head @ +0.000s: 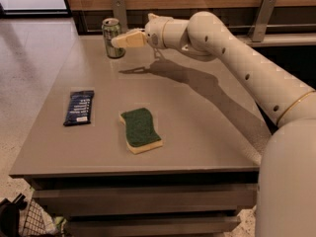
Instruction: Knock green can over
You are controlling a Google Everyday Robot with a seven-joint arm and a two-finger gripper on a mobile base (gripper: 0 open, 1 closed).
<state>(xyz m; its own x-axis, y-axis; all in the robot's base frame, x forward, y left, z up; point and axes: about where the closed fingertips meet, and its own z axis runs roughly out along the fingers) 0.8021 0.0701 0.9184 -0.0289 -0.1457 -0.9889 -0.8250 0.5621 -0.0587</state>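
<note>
The green can (112, 37) stands upright at the far left of the grey table (197, 127), green sides, silver top with pull tab. My gripper (117, 41) reaches in from the right on a long cream arm, its pale fingertip end right at the can's right side, about mid-height, touching it or very nearly so. It holds nothing.
A yellow sponge with a green top (140, 129) lies mid-table towards the front. A dark blue snack packet (79, 107) lies at the left. A wooden wall with metal brackets (118, 10) runs behind the table. The arm's shadow falls across the middle of the table.
</note>
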